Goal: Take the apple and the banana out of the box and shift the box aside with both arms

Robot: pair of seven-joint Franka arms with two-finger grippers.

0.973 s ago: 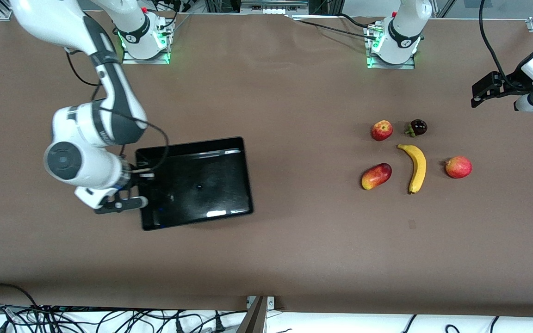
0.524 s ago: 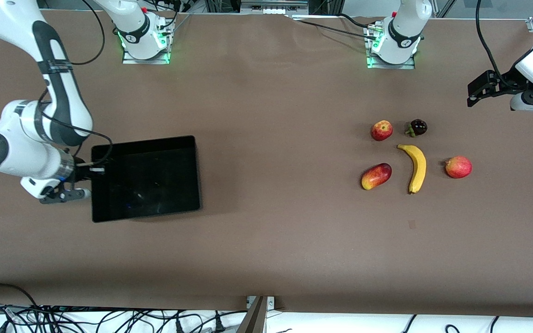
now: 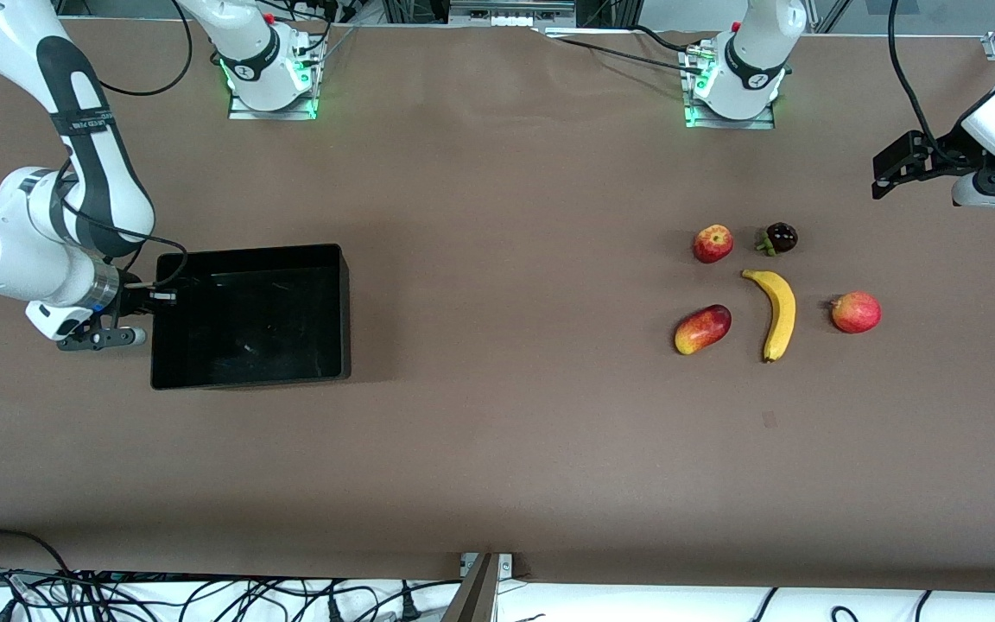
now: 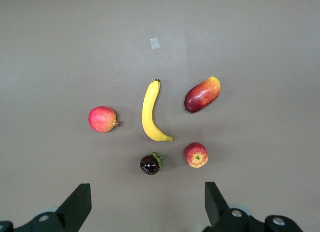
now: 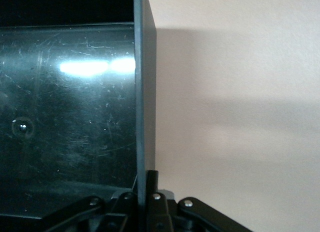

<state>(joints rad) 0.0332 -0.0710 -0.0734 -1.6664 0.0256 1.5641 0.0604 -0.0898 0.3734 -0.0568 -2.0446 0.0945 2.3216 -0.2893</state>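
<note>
The black box [image 3: 251,315] stands on the brown bench [image 3: 497,432] toward my right arm's end. My right tool [image 3: 155,296] is clamped on the box wall that faces this end; in the right wrist view the thin wall [image 5: 145,101] runs straight down between my closed fingers [image 5: 152,179], and the glossy floor of the box shows beside it.

The fruits lie well apart from the box, toward my left arm's end of the bench. The banana [image 3: 776,313] lies in the middle of the group, its curve open toward the mango [image 3: 702,329] beside it. A small red apple [image 3: 712,243] sits farther from the front camera than the mango, and the dark mangosteen [image 3: 780,238] is just beside this apple. One more round red fruit [image 3: 856,312] rests at the banana's outer side.

My left tool [image 3: 890,173] waits high over the bench edge near the fruits. Its fingers [image 4: 77,207] stand wide apart with nothing between them.
</note>
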